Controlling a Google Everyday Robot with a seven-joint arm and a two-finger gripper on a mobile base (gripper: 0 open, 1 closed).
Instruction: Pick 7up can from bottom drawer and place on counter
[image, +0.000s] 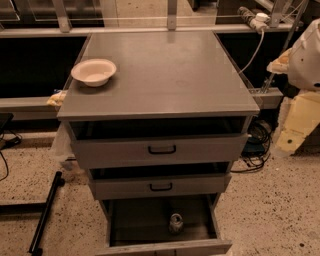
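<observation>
Can (175, 222) in open bottom drawer (140, 220), bowl (93, 71) on counter (170, 75), end effector (299, 122) far right

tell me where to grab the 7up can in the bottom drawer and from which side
Grip the 7up can across its round side wall, below the rim. It seems to stand upright, apart from the walls of the bottom drawer, so come down from above and the front; the middle drawer overhangs behind it. The gripper is in view at the far right.

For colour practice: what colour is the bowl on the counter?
Cream bowl, camera view; gripper in view at the far right.
</observation>
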